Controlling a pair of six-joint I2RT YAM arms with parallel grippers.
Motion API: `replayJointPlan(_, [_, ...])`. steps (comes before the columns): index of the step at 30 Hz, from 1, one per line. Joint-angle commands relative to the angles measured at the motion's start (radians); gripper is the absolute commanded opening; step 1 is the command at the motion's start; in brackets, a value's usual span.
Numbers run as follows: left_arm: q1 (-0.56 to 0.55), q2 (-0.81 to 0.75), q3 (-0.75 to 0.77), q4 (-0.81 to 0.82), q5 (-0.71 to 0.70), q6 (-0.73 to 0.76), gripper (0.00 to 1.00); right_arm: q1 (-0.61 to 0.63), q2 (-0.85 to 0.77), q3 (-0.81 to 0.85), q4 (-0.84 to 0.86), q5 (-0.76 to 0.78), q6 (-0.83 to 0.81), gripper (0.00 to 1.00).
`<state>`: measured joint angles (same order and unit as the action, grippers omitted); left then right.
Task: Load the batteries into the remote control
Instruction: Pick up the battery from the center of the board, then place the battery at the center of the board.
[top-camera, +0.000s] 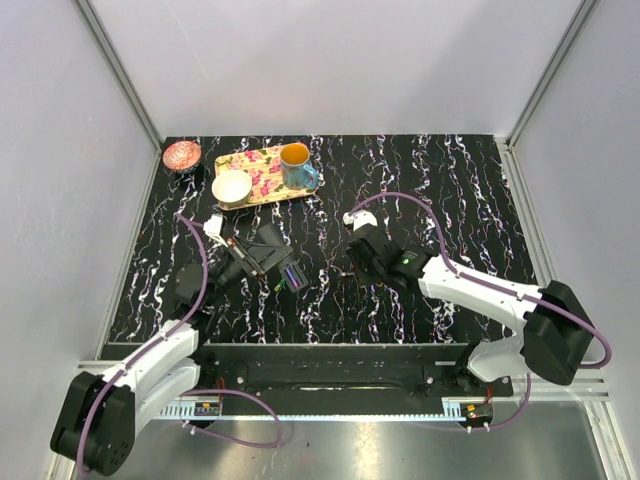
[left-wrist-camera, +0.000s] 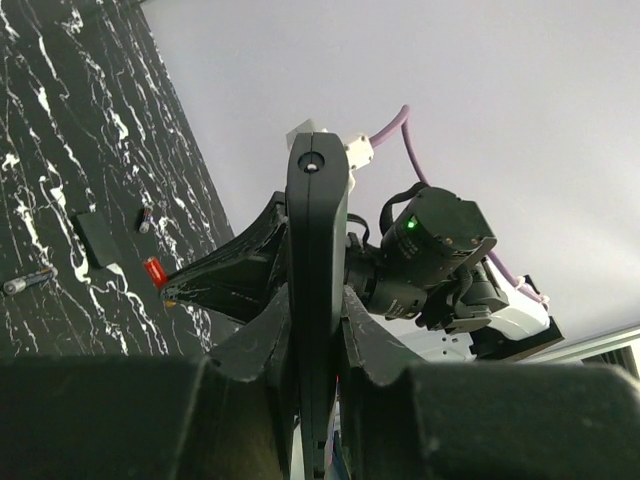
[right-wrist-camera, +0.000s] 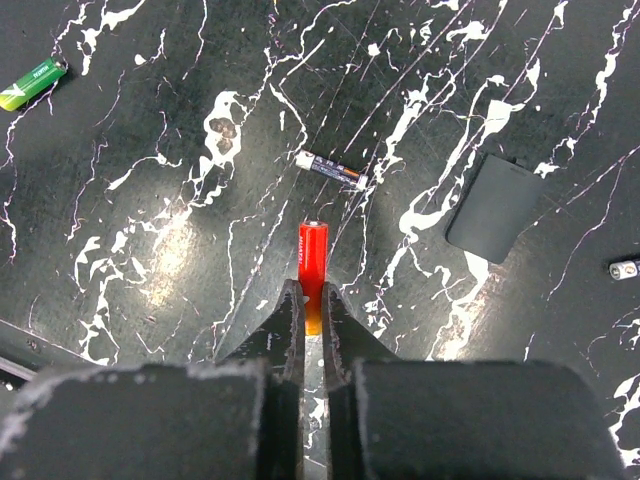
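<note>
Over the marbled table (right-wrist-camera: 150, 250), the left gripper (left-wrist-camera: 317, 340) clamped the remote control (left-wrist-camera: 317, 230) edge-on, and the right gripper (right-wrist-camera: 311, 310) pinched a red battery (right-wrist-camera: 313, 250). Beyond lay a blue-purple battery (right-wrist-camera: 332, 169), a black cover (right-wrist-camera: 495, 208) and a green battery (right-wrist-camera: 32, 83); farthest, the floral tray (top-camera: 266, 180) and mug (top-camera: 297, 166).

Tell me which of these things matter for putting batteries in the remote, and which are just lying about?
For the job: remote control in left claw; red battery in right claw; blue-purple battery; green battery; flat black panel, probably the battery cover.
Just lying about: floral tray, mug, white bowl, pink bowl.
</note>
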<state>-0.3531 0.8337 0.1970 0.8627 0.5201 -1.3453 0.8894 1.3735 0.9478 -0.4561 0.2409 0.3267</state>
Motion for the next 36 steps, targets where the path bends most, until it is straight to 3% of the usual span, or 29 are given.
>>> replayJointPlan(1, [0.003, 0.011, -0.025, 0.144, 0.027, -0.018, 0.00, -0.003, 0.016, 0.019, 0.033, -0.025, 0.003, 0.00])
replayJointPlan(12, [0.003, 0.021, -0.033, 0.147, 0.026, -0.026, 0.00, -0.014, 0.139, -0.034, 0.056, -0.020, -0.011, 0.00])
replayJointPlan(23, [0.003, 0.016, -0.054, 0.144, 0.029, -0.034, 0.00, -0.020, 0.301, 0.048, 0.056, 0.044, 0.018, 0.00])
replayJointPlan(32, [0.002, -0.021, -0.059, 0.091, 0.018, -0.020, 0.00, -0.049, 0.239, 0.075, 0.039, 0.142, 0.202, 0.00])
replayJointPlan(36, [0.002, -0.021, -0.061, 0.084, 0.011, -0.021, 0.00, -0.082, 0.214, 0.101, 0.016, 0.233, 0.402, 0.00])
